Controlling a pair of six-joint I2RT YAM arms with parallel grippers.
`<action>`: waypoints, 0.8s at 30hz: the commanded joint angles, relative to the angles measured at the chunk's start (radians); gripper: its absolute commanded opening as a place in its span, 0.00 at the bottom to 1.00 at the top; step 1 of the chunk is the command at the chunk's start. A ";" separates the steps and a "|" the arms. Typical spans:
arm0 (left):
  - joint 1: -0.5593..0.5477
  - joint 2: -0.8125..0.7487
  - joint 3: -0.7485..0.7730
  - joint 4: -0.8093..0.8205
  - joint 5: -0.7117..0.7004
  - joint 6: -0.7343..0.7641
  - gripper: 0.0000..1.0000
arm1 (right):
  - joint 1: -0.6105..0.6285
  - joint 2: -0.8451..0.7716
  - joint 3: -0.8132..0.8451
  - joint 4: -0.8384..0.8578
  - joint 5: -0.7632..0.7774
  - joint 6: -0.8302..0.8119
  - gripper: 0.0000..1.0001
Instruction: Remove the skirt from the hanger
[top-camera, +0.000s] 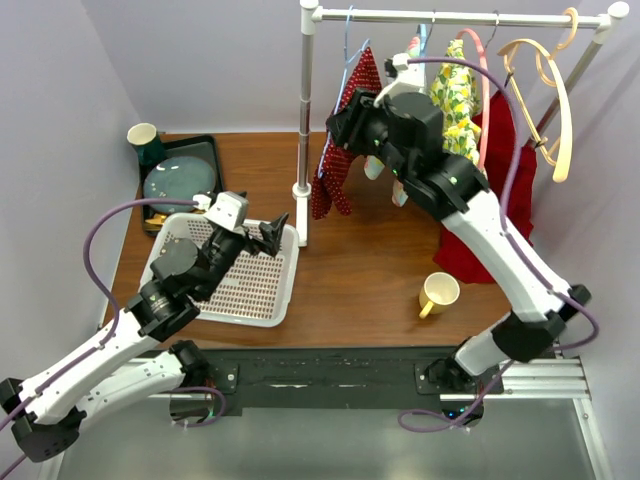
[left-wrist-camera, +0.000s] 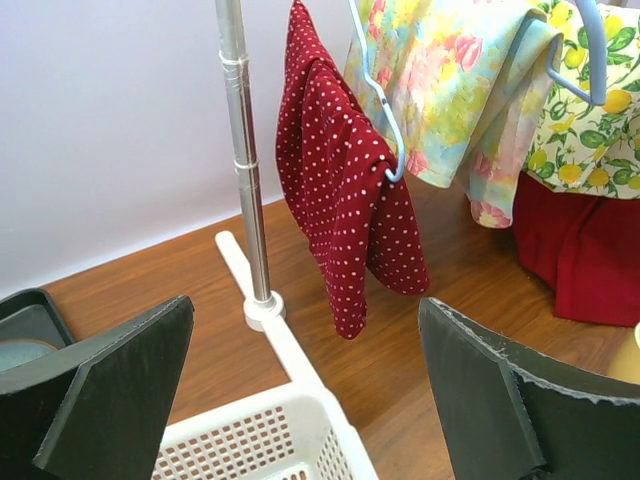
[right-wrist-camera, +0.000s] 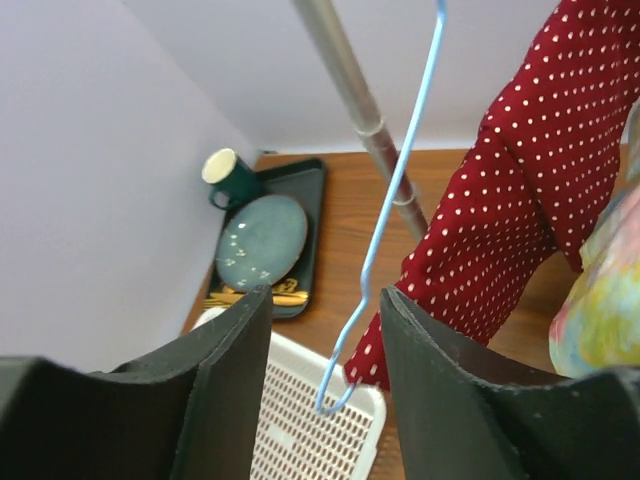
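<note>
The red white-dotted skirt (top-camera: 338, 165) hangs folded over a light blue wire hanger (top-camera: 347, 55) at the left end of the clothes rail. My right gripper (top-camera: 345, 122) is open right beside it. In the right wrist view the hanger's wire (right-wrist-camera: 400, 190) runs down between the open fingers of my right gripper (right-wrist-camera: 325, 345), touching neither, and the skirt (right-wrist-camera: 500, 220) lies just right of them. My left gripper (top-camera: 272, 235) is open and empty over the white basket, facing the skirt (left-wrist-camera: 345, 190) and the hanger (left-wrist-camera: 385, 125) from some way off.
The rack's metal pole (top-camera: 304, 110) and white foot stand left of the skirt. Floral garments (top-camera: 452, 90), a red garment (top-camera: 495, 190) and a wooden hanger (top-camera: 552, 100) hang to the right. On the table are a white basket (top-camera: 285, 290), a yellow mug (top-camera: 438, 293), and a dark tray (top-camera: 212, 150) with a plate and a green mug (top-camera: 145, 140).
</note>
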 joint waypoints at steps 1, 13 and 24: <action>-0.005 -0.019 -0.002 0.049 -0.021 0.024 1.00 | -0.055 0.088 0.070 0.062 -0.078 0.040 0.49; -0.003 -0.014 0.002 0.046 0.001 0.024 0.99 | -0.104 0.173 0.030 0.231 -0.098 0.027 0.40; -0.003 -0.014 0.004 0.045 0.006 0.029 0.99 | -0.124 0.170 0.032 0.307 -0.124 0.031 0.00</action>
